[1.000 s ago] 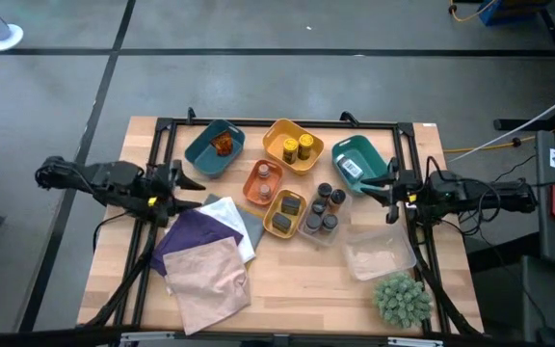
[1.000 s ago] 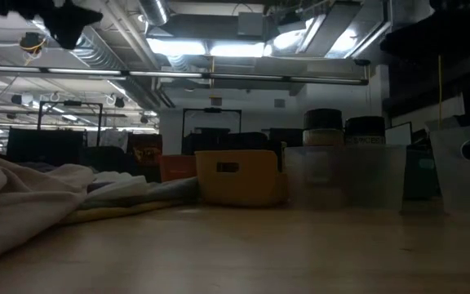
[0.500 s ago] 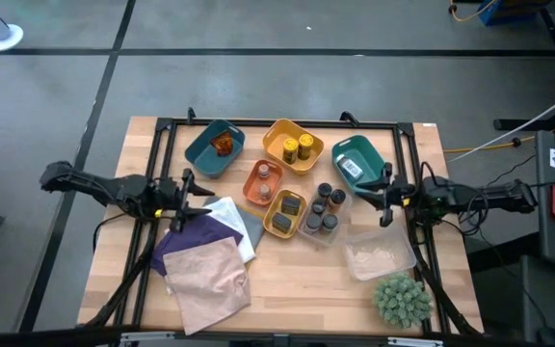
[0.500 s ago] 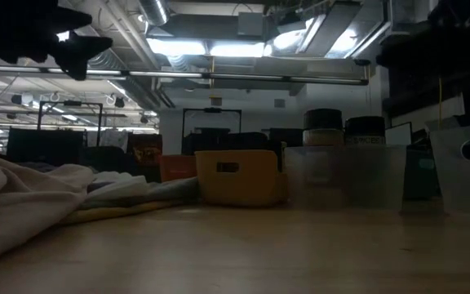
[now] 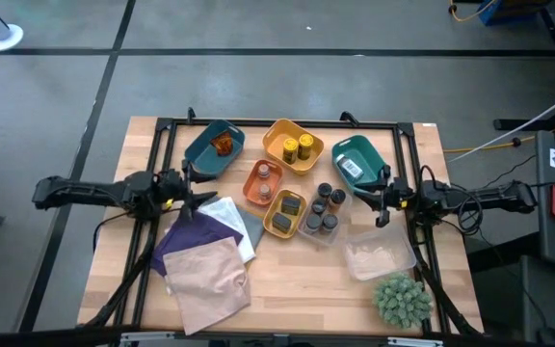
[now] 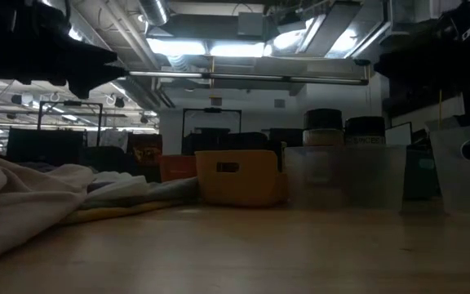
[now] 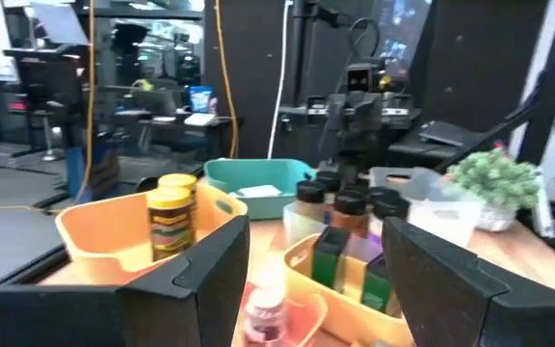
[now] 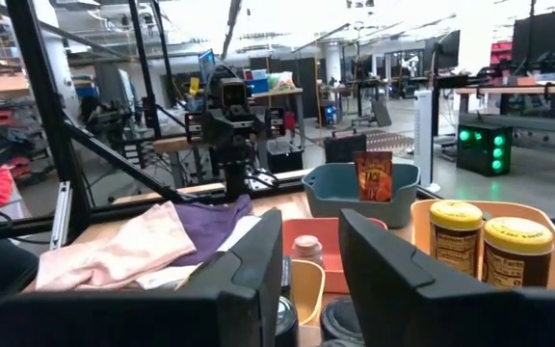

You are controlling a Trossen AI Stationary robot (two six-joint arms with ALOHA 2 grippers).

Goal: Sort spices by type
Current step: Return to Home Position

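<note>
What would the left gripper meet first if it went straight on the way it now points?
Probably the small orange tray with its jars, straight ahead of the left gripper. Its height is unclear, so it might pass above them.

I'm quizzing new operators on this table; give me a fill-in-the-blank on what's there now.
The large yellow bin holds ___ yellow jars.
The plant stands nearest the ___ arm.
The left pincer and right pincer both hold ___.
Missing: two; right; nothing.
</note>
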